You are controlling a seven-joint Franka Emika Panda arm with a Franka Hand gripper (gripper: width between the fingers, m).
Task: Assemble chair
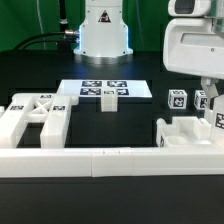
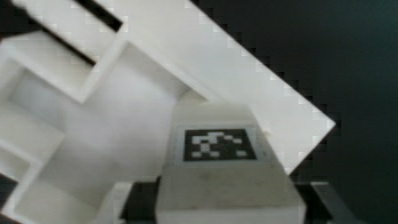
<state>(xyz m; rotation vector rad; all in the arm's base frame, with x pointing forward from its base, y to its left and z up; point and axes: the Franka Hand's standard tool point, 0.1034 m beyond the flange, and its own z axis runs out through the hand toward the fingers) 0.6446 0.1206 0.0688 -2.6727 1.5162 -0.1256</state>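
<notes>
- The gripper (image 2: 224, 203) has a dark finger on each side of a tagged chair part (image 2: 217, 150). The part fills the gap between them. They clamp it.
- In the exterior view the gripper hangs at the exterior view's right, above a cluster of chair parts (image 1: 185, 132) with tagged blocks just behind.
- A ribbed chair panel (image 1: 40, 115) lies well apart, at the exterior view's left.
- The table (image 1: 140, 112) is black. The marker board (image 1: 90, 88) lies in its middle, with a small tagged block (image 1: 108, 97) at its near edge.
- A long white border rail (image 1: 100, 160) runs along the front, and the arm's base (image 1: 103, 30) stands behind.
- The exterior view's right edge cuts off the gripper. The wrist view is close and blurred, so the parts' outlines run together.
</notes>
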